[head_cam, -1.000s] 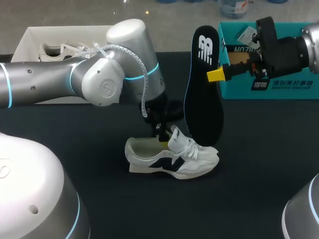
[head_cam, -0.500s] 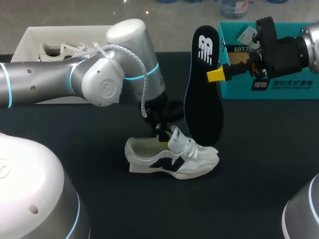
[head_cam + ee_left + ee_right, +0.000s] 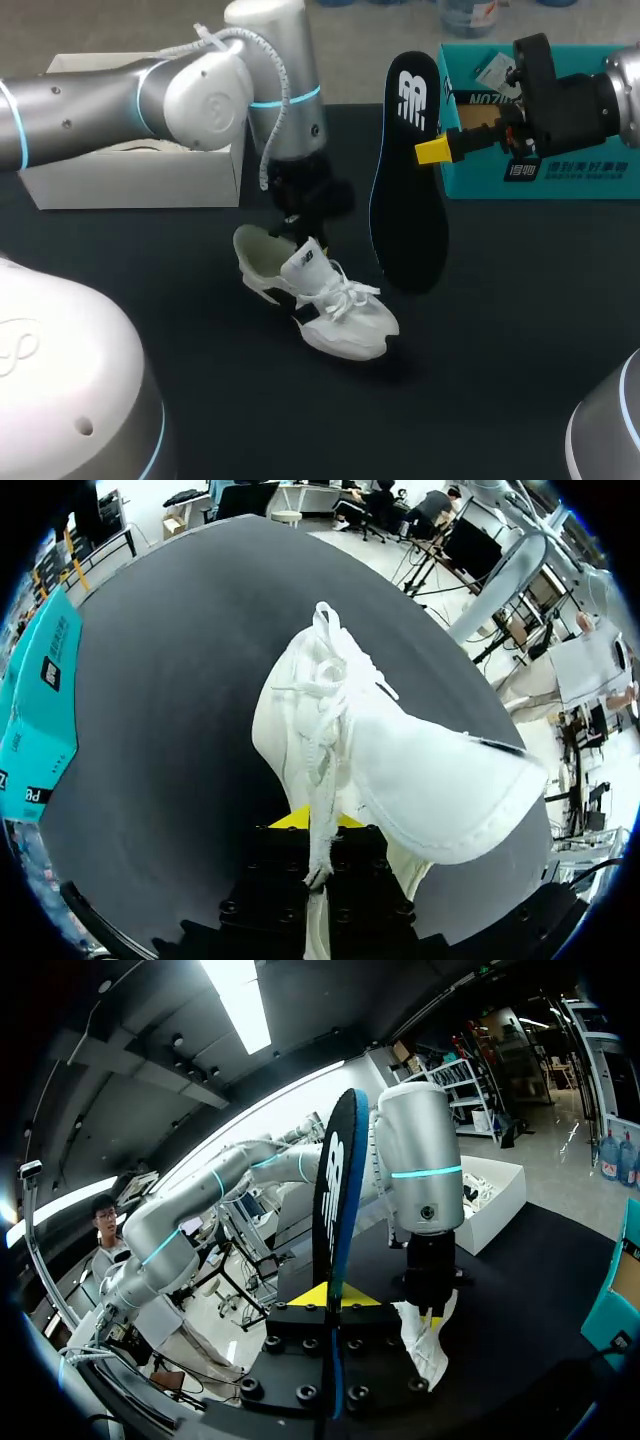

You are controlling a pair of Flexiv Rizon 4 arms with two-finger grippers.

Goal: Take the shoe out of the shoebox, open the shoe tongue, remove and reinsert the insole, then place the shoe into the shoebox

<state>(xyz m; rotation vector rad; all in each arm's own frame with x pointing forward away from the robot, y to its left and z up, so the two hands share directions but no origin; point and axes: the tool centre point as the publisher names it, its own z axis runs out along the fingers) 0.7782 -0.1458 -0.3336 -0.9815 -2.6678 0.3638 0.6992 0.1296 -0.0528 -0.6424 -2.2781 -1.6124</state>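
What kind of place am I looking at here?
Probably a robot test bench, not a shop: two silver robot arms reach over a black table, the right gripper holding a black insole, beside a white sneaker and a teal shoebox.

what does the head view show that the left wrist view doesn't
Only the head view: the black flat insole upright in the right hand, and the white cardboard shoebox. Both: a yellow tip of the left hand by the laces, the white mesh sneaker, the teal cardboard box, the black table.
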